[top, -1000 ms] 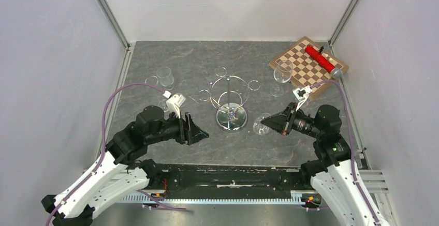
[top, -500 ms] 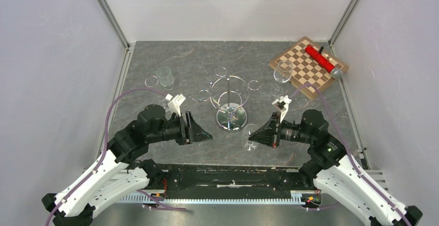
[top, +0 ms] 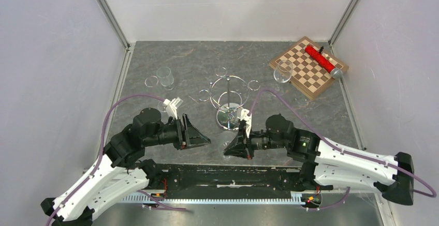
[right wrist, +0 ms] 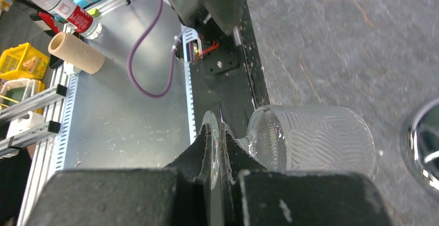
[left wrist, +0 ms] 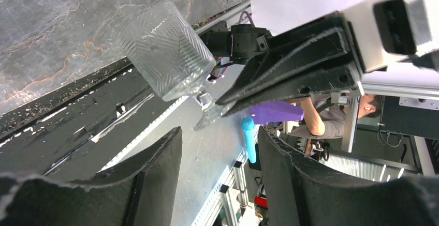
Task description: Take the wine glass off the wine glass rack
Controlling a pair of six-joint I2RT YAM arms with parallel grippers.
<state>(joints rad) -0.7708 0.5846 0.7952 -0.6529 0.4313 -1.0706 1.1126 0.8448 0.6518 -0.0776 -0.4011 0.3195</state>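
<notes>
**Glass off the rack, pinched by the right gripper**

I see the right gripper [right wrist: 216, 133] pressed together on the flat foot of the wine glass [right wrist: 310, 138], the foot edge-on between the 2 fingers. The glass is held on its side, its ribbed bowl pointing away from the fingers over the grey stone table [top: 181, 60]. The bowl does not touch the surface.

The glass is clear of the wine glass rack [top: 228, 92]. It is on the near side of the rack's mirrored base, close to the table's front edge and between my 2 arms.

The left gripper [top: 203, 138] has its jaws spread with nothing between them. It points at the glass from the left, and in its wrist view the bowl and stem sit just beyond its fingertips.

Elsewhere, 1 glass [top: 164, 76] stands at the back left. Another glass [top: 283, 71] stands beside the chessboard [top: 305, 73], which carries a red object [top: 319, 56].
</notes>
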